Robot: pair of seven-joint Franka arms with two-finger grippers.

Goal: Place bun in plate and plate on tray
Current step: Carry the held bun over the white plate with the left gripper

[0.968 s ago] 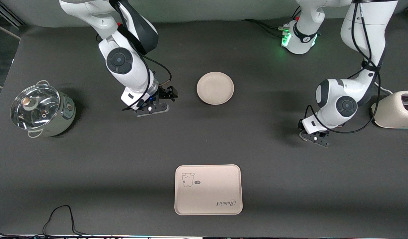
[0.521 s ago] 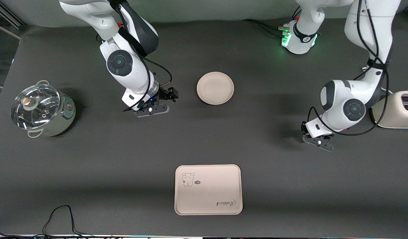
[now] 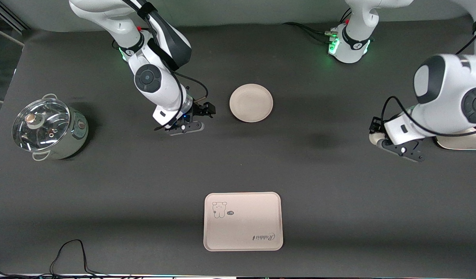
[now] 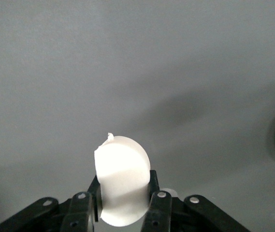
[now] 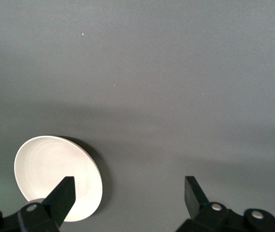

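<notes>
Bun-wise, the small off-white half-round bun (image 4: 122, 179) sits clamped between the fingers of the left end effector (image 3: 381, 140), lifted over the dark surface (image 3: 323, 182) toward the left arm's end, beside the cream toaster (image 3: 460, 143). The round, shallow cream-beige plate (image 3: 251, 102) lies bare nearer the edge where the bases stand, well apart from that end effector. The right end effector (image 3: 195, 116) hangs just beside the plate with its fingers (image 5: 62, 195) spread wide, gripping nothing. The cream-beige rectangular tray (image 3: 243, 221) with its bear drawing rests near the surface's camera-side edge.
</notes>
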